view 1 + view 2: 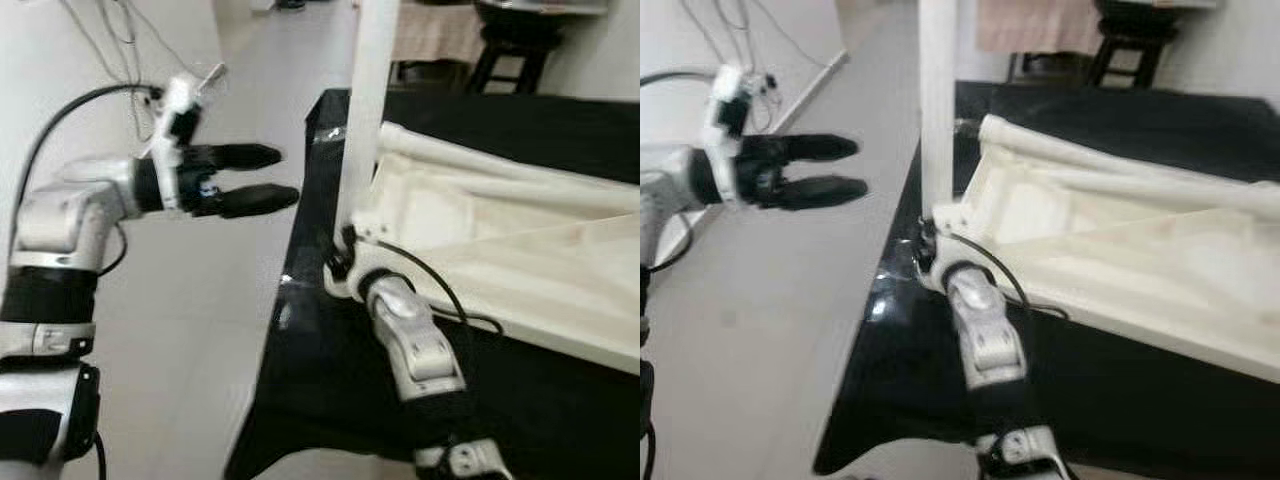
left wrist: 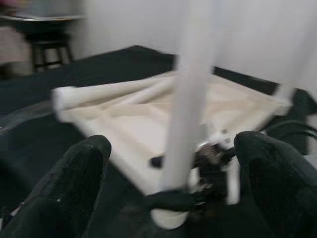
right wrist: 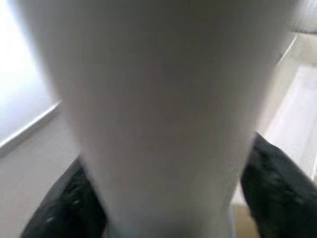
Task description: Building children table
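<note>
Right tool (image 3: 163,198) — fingers astride white leg (image 3: 163,99)

Setting: room in a home. Pale tiled floor (image 1: 200,330), white wall (image 1: 60,60) with loose cables (image 1: 110,30) hanging on it. Black cloth-covered surface (image 1: 330,400) in foreground. Background: dark stool (image 1: 515,50), furniture draped in pinkish cloth (image 1: 435,30).
</note>
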Controlling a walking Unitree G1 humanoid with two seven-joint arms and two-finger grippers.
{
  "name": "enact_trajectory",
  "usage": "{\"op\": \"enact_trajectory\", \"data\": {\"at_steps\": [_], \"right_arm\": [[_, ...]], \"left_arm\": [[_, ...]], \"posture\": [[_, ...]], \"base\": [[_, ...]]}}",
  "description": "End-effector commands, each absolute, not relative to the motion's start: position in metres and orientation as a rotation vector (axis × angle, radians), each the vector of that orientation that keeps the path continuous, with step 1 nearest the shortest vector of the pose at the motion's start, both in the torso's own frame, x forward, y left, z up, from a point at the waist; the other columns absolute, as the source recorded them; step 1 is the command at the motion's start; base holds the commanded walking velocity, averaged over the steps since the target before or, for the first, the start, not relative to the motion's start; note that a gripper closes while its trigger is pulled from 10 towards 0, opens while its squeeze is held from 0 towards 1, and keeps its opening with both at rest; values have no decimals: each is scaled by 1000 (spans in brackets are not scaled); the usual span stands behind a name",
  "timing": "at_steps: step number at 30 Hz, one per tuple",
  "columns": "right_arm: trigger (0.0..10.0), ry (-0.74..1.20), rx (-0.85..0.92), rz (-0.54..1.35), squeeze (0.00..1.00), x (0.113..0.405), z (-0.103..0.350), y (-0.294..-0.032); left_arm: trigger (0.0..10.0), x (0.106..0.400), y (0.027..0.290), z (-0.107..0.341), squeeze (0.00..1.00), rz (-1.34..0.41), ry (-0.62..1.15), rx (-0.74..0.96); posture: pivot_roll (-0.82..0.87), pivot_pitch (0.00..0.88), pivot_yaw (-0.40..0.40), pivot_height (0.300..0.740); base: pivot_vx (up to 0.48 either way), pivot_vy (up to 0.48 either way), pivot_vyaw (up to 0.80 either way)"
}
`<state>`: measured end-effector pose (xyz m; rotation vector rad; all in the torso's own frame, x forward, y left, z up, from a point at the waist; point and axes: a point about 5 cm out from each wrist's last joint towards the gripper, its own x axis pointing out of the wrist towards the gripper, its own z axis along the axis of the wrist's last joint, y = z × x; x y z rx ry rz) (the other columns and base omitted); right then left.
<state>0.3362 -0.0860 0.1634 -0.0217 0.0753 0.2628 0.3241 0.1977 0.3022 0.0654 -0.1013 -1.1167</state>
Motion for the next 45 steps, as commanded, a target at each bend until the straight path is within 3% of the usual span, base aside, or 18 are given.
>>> {"op": "enact_trajectory", "data": {"at_steps": [1,3,4,6,10,12,13,15,17,18,24,30,37,40,41,42,44,45], "right_arm": [[10000,11,47,376,1000,338,176,-87],[10000,-28,62,461,953,339,183,-87],[10000,-63,65,579,0,340,189,-88],[10000,-99,4,756,0,342,195,-93],[10000,-106,-63,861,0,344,198,-99],[10000,-89,-78,978,0,352,202,-105],[10000,-89,-78,978,0,352,202,-105],[10000,-79,-59,1038,0,361,208,-110],[10000,-79,-52,1043,0,361,209,-111],[157,-64,-41,1054,0,368,210,-113],[0,-31,-40,1094,0,375,208,-116],[0,-25,-36,1106,0,376,206,-121],[0,29,-59,1058,0,367,179,-146],[0,175,-125,802,0,341,137,-159],[0,175,-125,802,0,341,137,-159],[0,179,-147,273,0,322,128,-164],[0,179,-147,273,0,322,128,-164],[0,239,-57,181,0,294,119,-151]], "left_arm": [[10000,311,227,294,0,-989,-84,69],[10000,304,238,286,0,-935,-63,74],[10000,296,246,274,0,-893,-36,71],[10000,282,248,247,0,-851,33,63],[10000,267,239,214,0,-853,131,76],[10000,235,212,161,0,-930,274,73],[10000,235,212,161,0,-930,274,73],[10000,211,184,135,0,-970,304,13],[10000,210,181,134,0,-971,302,8],[0,204,161,135,0,-986,244,-41],[0,194,140,129,0,-973,198,8],[0,192,138,126,0,-881,151,66],[0,195,138,138,0,-703,36,112],[0,189,134,141,0,-661,-4,131],[0,189,134,141,0,-661,-4,131],[0,185,133,141,0,-659,-9,125],[0,185,133,141,0,-659,-9,125],[0,183,132,142,0,-667,-8,113]], "posture": [[67,135,4,740],[70,136,2,740],[75,139,-2,740],[85,142,-5,740],[97,145,-9,740],[99,153,-17,740],[99,153,-17,740],[107,159,-25,740],[107,159,-25,740],[118,167,-35,740],[118,174,-37,740],[114,178,-35,740],[91,193,-27,740],[88,199,-54,740],[88,199,-54,740],[81,206,-58,740],[81,206,-58,740],[81,209,-55,740]], "base": [[0,0,0],[0,0,0],[0,0,0],[0,0,0],[0,0,0],[0,0,0],[0,0,0],[0,0,0],[0,0,0],[0,0,0],[0,0,0],[0,0,0],[0,0,0],[0,0,0],[0,0,0],[0,0,0],[0,0,0],[0,0,0]]}}
